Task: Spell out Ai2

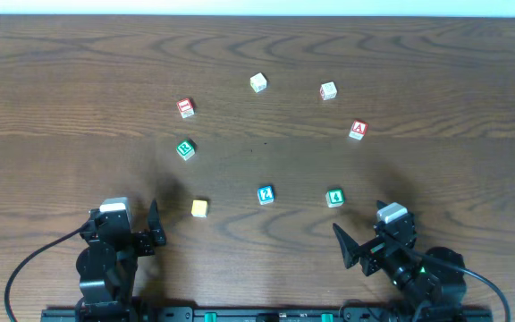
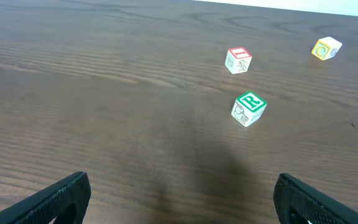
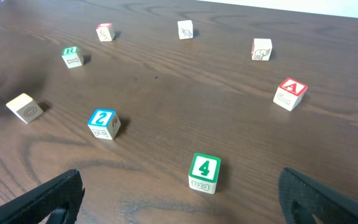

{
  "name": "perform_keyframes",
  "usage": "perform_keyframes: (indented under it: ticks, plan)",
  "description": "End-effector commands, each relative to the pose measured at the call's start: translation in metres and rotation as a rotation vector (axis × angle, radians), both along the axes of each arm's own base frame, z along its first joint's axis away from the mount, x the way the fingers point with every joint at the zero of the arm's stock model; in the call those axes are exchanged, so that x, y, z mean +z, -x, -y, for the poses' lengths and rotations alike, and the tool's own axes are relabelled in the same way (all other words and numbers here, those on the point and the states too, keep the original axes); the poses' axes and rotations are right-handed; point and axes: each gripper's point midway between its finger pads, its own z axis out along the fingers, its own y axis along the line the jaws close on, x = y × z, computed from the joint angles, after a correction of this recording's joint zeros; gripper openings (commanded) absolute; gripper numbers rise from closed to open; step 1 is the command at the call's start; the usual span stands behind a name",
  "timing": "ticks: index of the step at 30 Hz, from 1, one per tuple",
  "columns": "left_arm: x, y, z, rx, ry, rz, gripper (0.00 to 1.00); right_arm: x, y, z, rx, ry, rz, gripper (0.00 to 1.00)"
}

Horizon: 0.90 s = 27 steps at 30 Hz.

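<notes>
At the near edge of the surface [image 1: 52, 80], the left end effector [image 2: 182, 190] and right end effector [image 3: 180, 186] both stand released, fingers spread wide, nothing held. No block is yet set in a row.

In the overhead view:
- The red A block [image 1: 358, 129] lies at roughly 12 o'clock from the right end effector, well apart.
- The blue 2 block [image 1: 265, 194] lies at about 10 o'clock from the right end effector and 3 o'clock from the left, between the arms.
- The red block [image 1: 185, 107], whose letter appears to be an I, lies at 1 o'clock from the left end effector.

Judgement: the right arm is nearer to A. The blocks are cubes, so no long axis governs. A sits slightly turned, so the wrist likely needs a matching rotation.
</notes>
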Motion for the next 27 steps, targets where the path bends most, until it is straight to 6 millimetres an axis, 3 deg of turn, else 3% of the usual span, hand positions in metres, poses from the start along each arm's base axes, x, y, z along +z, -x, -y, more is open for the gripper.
perform_keyframes:
  ticks: [1, 15, 27]
  plan:
    - [-0.007, 0.0, -0.001, -0.004, -0.015, -0.013, 0.95, -0.004, 0.001, 0.0, -0.002, -0.014, -0.017, 0.99]
    - [-0.007, 0.0, -0.001, -0.004, -0.015, -0.013, 0.95, -0.04, 0.021, 0.002, -0.003, 0.003, -0.193, 0.99]
    - [-0.001, -0.002, 0.001, 0.02, 0.063, 0.017, 0.95, -0.045, 0.025, 0.002, -0.003, 0.006, -0.22, 0.99]
